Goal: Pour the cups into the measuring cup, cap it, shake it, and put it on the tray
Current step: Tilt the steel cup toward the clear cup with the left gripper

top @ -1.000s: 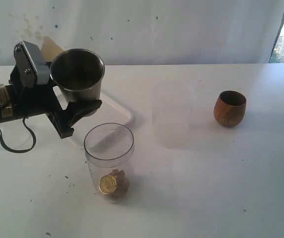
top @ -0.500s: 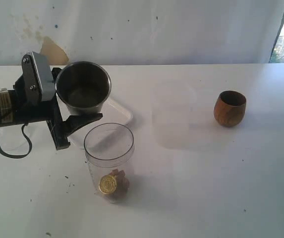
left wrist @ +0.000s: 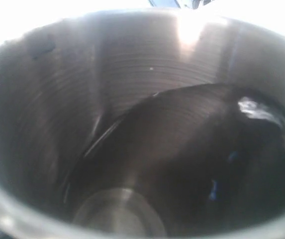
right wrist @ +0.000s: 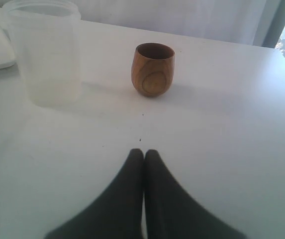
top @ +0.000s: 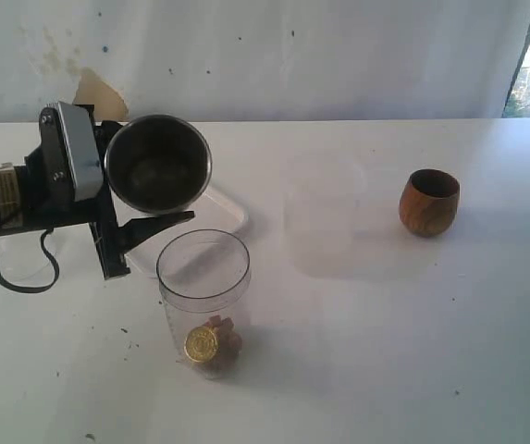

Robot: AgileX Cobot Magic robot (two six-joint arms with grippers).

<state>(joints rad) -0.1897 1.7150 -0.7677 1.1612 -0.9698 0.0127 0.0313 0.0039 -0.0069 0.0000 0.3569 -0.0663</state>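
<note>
My left gripper [top: 149, 185] is shut on the steel tumbler [top: 158, 164], held tipped above and just behind the clear measuring cup [top: 203, 301]. The tumbler's mouth faces forward and its dark inside fills the left wrist view [left wrist: 142, 124], where a clear liquid shows in it. The measuring cup stands upright with no lid, a gold coin and small pinkish pieces at its bottom. The brown wooden cup [top: 428, 202] [right wrist: 153, 68] stands upright at the right. My right gripper [right wrist: 143, 152] is shut and empty, low over the table in front of the wooden cup. The white tray [top: 230, 209] lies behind the tumbler, mostly hidden.
A frosted translucent cup [top: 320, 217] [right wrist: 45, 55] stands between the measuring cup and the wooden cup. The left arm's cable [top: 19, 277] loops onto the table at the left. A wall runs along the back of the table.
The left gripper has shifted slightly right and tipped the steel tumbler further, so its mouth now faces more forward over the measuring cup. Nothing else has moved.
</note>
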